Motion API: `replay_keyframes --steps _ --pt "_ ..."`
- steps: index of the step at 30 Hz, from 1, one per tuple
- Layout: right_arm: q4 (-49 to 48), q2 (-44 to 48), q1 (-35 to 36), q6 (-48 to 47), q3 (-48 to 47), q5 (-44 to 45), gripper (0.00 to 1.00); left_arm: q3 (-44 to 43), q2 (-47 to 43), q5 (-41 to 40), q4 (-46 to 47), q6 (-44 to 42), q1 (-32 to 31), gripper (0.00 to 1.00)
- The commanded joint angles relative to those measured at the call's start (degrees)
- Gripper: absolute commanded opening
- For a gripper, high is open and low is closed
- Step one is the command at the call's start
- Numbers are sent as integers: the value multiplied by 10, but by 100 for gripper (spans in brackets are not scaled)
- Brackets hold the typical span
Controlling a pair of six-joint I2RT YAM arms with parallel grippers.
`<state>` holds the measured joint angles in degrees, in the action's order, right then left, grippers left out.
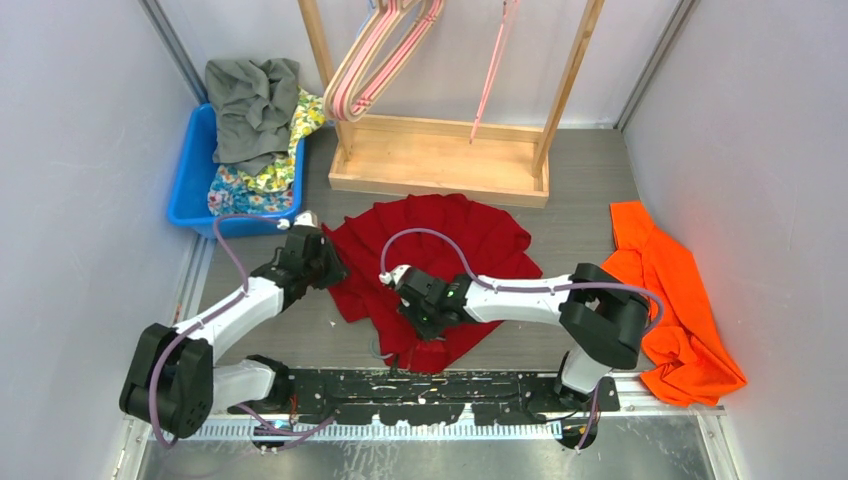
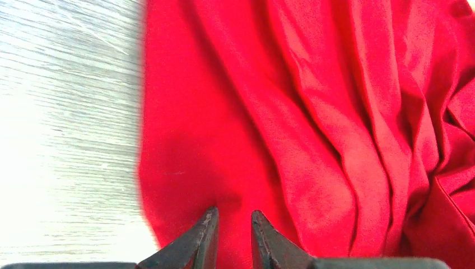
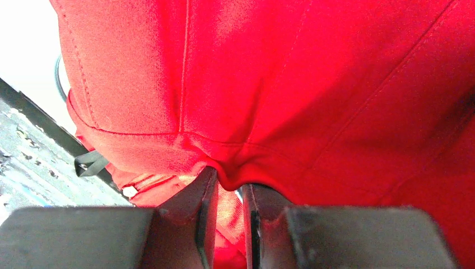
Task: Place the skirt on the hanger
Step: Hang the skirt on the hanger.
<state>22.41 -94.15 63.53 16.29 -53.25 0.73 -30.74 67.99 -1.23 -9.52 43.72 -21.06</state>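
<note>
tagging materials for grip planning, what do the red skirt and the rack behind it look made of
Red skirt: soft matte cloth, probably a fine knit; it drapes in folds and shows stitched seams. Rack: pale wood, seemingly unvarnished; plank base.

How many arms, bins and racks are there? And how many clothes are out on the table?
Arms: 2
Bin: 1
Rack: 1
Clothes on the table: 2, the red skirt and an orange one
Total: 6

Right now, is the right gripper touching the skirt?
Touching. The right wrist view shows the right gripper with its jaws pinching a seamed fold of the skirt between them.
</note>
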Motion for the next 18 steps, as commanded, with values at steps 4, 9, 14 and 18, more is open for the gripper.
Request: replay_keyframes --steps 4,9,14,18 --pt "24 61 -5 76 36 31 12 -26 -38 -20 -81 -19 14 30" --pt "19 79 -1 87 42 28 12 -15 -25 -29 -84 13 13 31" --pt "17 80 6 88 44 20 30 -21 10 2 -36 43 14 35" --pt "15 79 7 94 46 15 38 -17 29 35 28 48 13 37"
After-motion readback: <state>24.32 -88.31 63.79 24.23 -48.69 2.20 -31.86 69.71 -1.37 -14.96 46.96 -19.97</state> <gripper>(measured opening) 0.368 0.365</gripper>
